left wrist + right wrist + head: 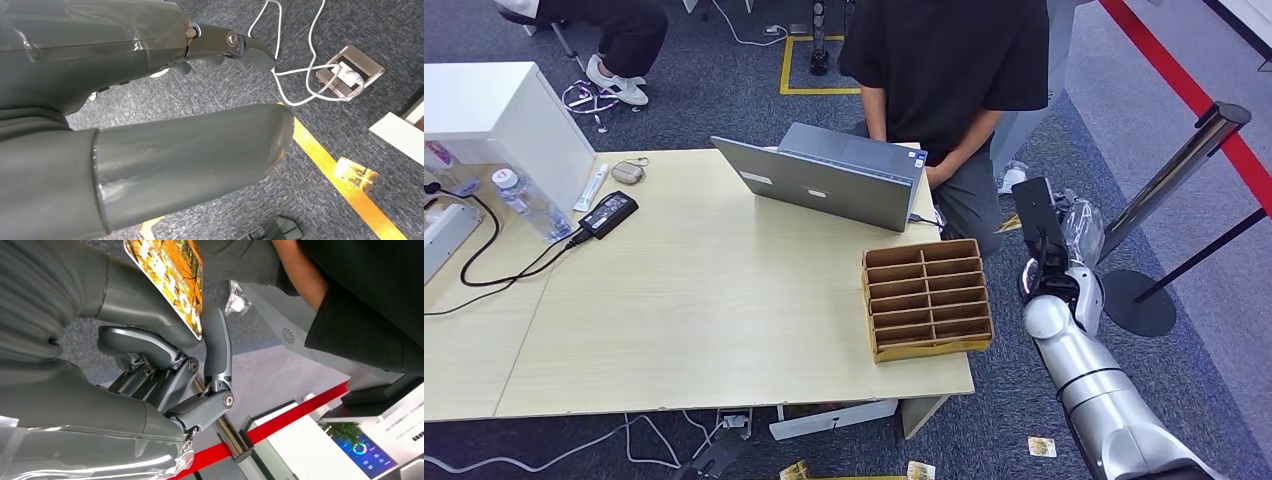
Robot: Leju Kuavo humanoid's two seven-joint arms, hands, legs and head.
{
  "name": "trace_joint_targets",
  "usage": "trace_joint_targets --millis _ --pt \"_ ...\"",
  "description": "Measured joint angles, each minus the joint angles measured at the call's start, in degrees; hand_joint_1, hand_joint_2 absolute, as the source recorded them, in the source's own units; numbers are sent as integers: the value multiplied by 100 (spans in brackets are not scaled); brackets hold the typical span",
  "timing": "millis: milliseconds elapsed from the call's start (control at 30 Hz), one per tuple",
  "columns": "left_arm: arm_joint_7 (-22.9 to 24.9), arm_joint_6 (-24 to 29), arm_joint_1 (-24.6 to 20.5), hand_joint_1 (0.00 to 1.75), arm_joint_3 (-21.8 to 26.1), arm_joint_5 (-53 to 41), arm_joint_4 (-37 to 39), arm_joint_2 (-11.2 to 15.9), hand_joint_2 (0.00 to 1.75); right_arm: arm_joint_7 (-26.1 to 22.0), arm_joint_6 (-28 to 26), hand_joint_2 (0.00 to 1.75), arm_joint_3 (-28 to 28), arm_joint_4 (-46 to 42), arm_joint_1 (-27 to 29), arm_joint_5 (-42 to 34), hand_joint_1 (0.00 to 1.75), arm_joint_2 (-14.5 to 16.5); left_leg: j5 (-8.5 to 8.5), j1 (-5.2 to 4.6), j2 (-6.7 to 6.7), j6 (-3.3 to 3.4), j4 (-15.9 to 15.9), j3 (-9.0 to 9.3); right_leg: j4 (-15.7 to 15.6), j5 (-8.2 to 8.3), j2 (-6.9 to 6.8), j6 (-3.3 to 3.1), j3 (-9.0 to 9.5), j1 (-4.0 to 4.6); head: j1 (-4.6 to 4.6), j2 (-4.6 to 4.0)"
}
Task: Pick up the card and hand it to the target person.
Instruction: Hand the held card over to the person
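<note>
Person in a black T-shirt (949, 60) is sitting behind the pale wooden table (694, 300). Beside the table's right end, the right hand (1044, 235) is pinching the thin rectangular card (167, 277) printed with orange autumn foliage between thumb and finger, its long axis running toward the person. The left hand (150, 125) is hanging over grey carpet; it is open and empty.

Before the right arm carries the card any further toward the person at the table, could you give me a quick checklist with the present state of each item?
1. Card held by the right hand: ok, pinched between thumb and a finger.
2. Person in the black shirt close to the hand: ok, sitting just beyond it by the laptop.
3. Person's hand ready to receive: cannot tell, no open palm shows.
4. Right arm clear of the cardboard organiser: ok, apart from it, off the table's corner.
5. Stanchion beside the arm: ok, not touching.
6. Left hand free: ok, holds nothing, hanging over the floor.
</note>
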Motion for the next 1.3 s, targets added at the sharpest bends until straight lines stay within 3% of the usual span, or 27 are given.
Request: trace_joint_targets --millis 1133,1167,1200,1300 --pt "2 -10 -9 0 -51 -17 0 0 0 -67 -66 175 119 124 -223 -232 172 174 1 0 0 1 0 0 1 0 0 0 0 0 0 1" --pt "2 -10 -9 0 -53 -17 0 0 0 -61 -67 175 120 124 -223 -230 165 176 1 0 0 1 0 0 1 0 0 0 0 0 0 1" --pt "2 -10 -9 0 -55 -17 0 0 0 -52 -69 175 120 124 -223 -228 145 177 1 0 0 1 0 1 1 0 1 0 0 0 0 1" --pt "2 -10 -9 0 -58 -20 0 0 0 -18 -79 175 120 127 -223 -227 24 178 1 0 1 1 0 1 0 0 1 0 -1 0 1 0"
